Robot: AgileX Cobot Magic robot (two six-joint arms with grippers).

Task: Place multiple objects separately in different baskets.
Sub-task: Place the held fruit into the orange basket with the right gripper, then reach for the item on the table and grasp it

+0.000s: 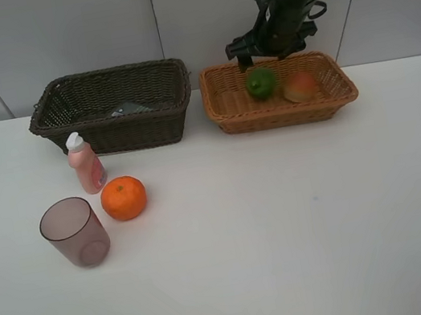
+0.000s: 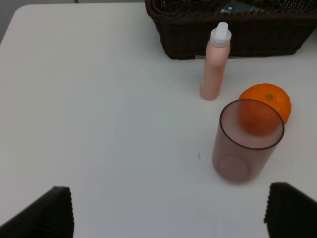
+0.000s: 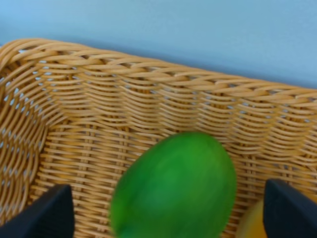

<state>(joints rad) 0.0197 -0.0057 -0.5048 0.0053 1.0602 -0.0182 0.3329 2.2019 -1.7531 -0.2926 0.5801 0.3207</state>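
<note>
step: likely releasing lime (image 1: pixel 261 82) into tan basket (image 1: pixel 285 120)
right end effector (image 3: pixel 168 210): fingers apart, lime between, unclamped
lime: basket's 9 o'clock half, peach (image 1: pixel 301 86) beside it
do well: rise straight, clear rim
room: surface (image 1: pixel 329 226) open 3 to 6 o'clock; orange (image 1: pixel 124 198), cup (image 1: pixel 74 232) at 8
left end effector (image 2: pixel 171 210): fingers apart, holding nothing

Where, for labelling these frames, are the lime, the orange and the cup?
lime (image 1: pixel 261 83), exterior high view, middle of its skin.
orange (image 1: pixel 124 199), exterior high view, centre of its peel.
cup (image 2: pixel 243 157), left wrist view, side wall.
</note>
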